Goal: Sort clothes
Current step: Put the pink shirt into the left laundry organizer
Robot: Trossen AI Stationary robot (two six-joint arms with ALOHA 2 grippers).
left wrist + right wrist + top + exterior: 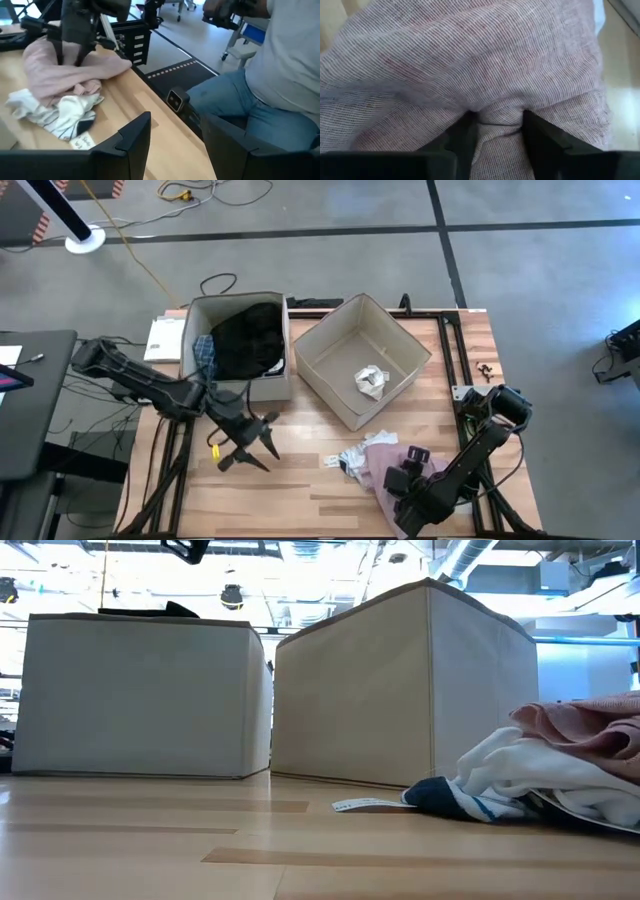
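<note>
Pink woven garment (385,463) lies crumpled near the table's right front edge, touching small white-grey pieces (352,461) on its left. My right gripper (497,125) presses into it, a fold of pink cloth between its closing fingers. My left gripper (247,442) hovers over bare wooden table (300,490), jaws parted and empty, before the left beige fabric box (268,388) holding black clothes (247,338).

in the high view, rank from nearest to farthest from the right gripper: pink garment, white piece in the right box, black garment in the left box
1. Pink fabric garment: on the wooden table, between the right gripper's closing fingers.
2. Small crumpled white-grey piece: inside the right-hand beige fabric box, toward the table's back.
3. Large black garment: in the left-hand beige box, farthest.
</note>
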